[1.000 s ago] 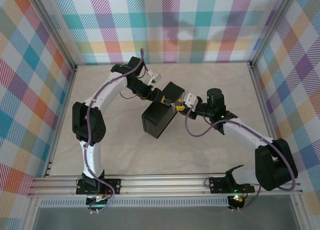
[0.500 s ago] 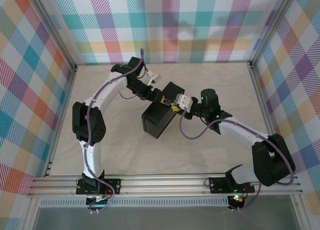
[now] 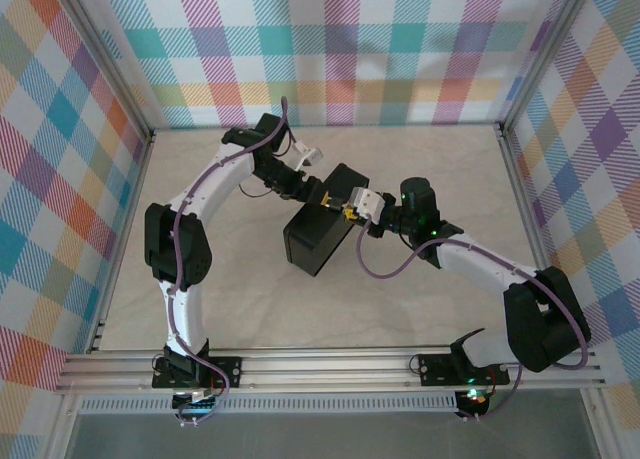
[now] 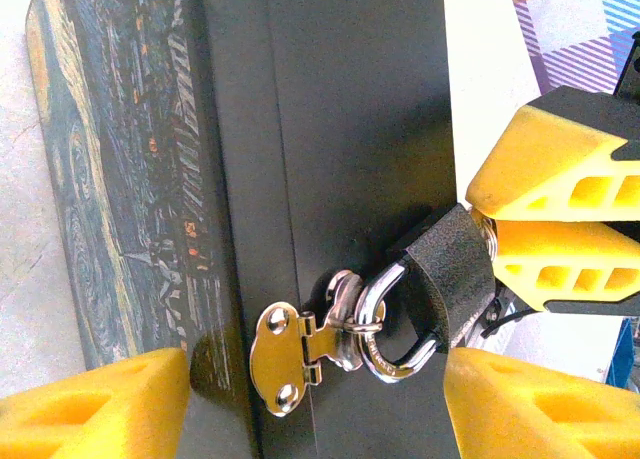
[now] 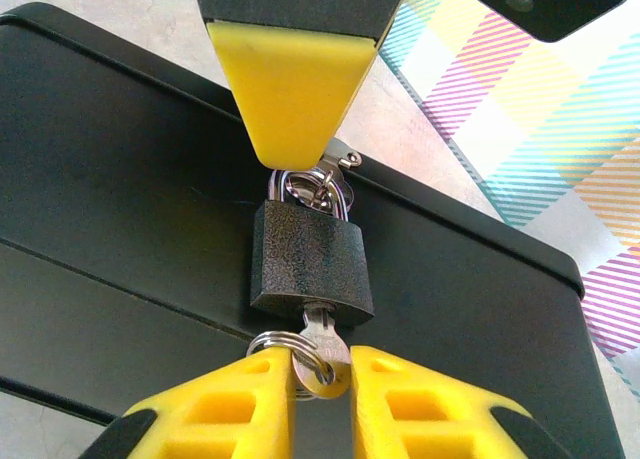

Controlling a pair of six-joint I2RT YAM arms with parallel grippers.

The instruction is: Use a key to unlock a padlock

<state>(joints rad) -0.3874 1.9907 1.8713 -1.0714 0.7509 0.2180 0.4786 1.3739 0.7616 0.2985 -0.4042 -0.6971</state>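
In the top view, the left gripper [image 3: 316,192] sits at the 11 o'clock side of the dark rectangular box with a Starry Night picture on its lid [image 3: 315,241]. In the left wrist view its yellow wedge fingers [image 4: 100,404] stand wide apart, one at 7 o'clock against the lid's edge and the other at 5 o'clock, just beside the padlock. The box's front face lies between them. Whether they squeeze the box cannot be told.

The small dark squarish padlock with a thin silvery shackle [image 5: 310,259] hangs from the silvery metal hasp [image 4: 285,354] on the box's front face, just past the left gripper's fingertips. In the left wrist view its long axis runs from 8 o'clock, where the shackle loops through the hasp, to 2 o'clock, where its base meets the right gripper.

In the right wrist view the padlock stands along the 12-to-6 line, with the shackle at 12. The tiny silvery metal key [image 5: 320,359] sits in its base, its blade pointing to 12 and its head at 6, with a thin silvery key ring [image 5: 268,341] through the head. The right gripper [image 5: 322,379] comes in from 6 o'clock, its yellow fingers drawn nearly together and pinching the key's head. In the top view it sits at the box's 2 o'clock.
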